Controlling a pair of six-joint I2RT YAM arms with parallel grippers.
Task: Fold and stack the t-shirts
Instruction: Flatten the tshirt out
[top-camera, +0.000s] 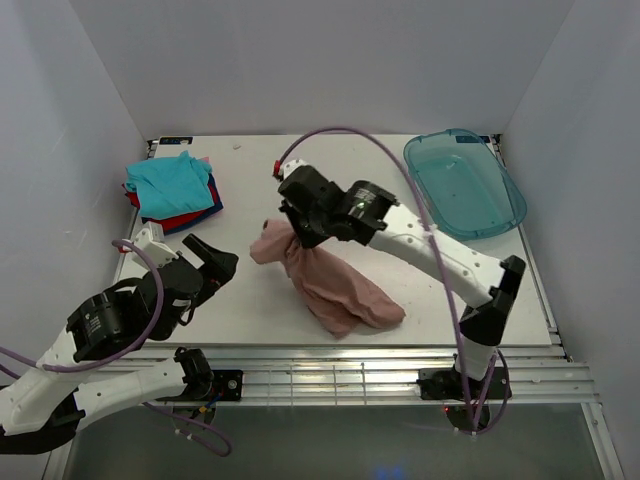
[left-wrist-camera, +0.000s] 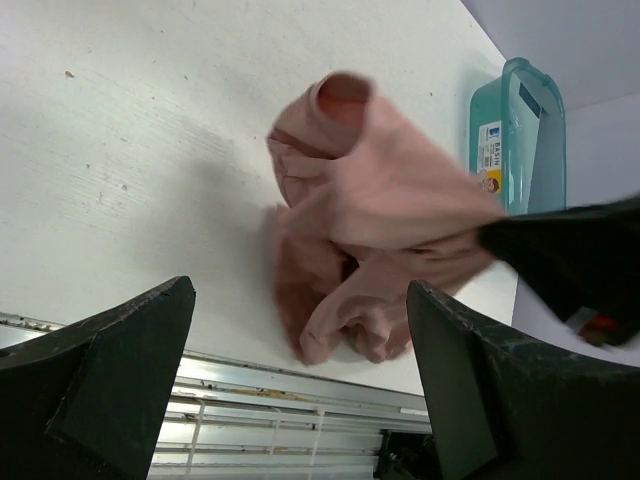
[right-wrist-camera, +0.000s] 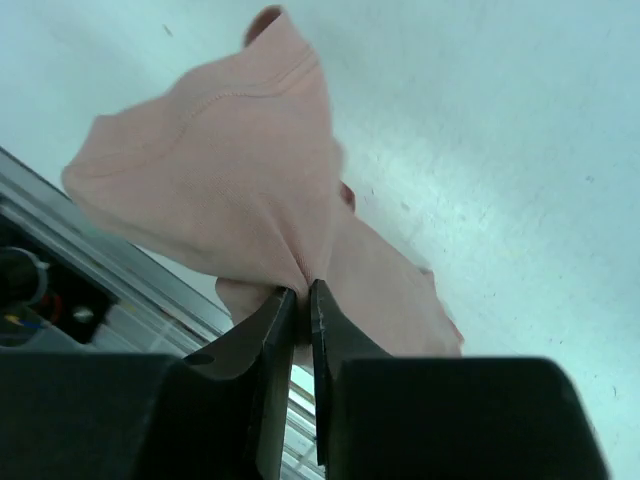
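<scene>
The dusty-pink t-shirt (top-camera: 335, 282) hangs bunched from my right gripper (top-camera: 296, 232), its lower end resting on the table near the front edge. My right gripper (right-wrist-camera: 303, 292) is shut on a fold of the pink cloth (right-wrist-camera: 230, 190) and holds it lifted. No print shows on it. My left gripper (top-camera: 212, 262) is open and empty, left of the pink shirt, and its wrist view shows the shirt (left-wrist-camera: 370, 220) ahead between the spread fingers (left-wrist-camera: 120, 370). A stack of folded teal, red and dark-blue t-shirts (top-camera: 172, 190) lies at the back left.
A translucent blue-green plastic tray (top-camera: 464, 182) stands at the back right, also in the left wrist view (left-wrist-camera: 515, 130). Metal rails (top-camera: 340, 375) run along the table's front edge. White walls enclose the table on three sides.
</scene>
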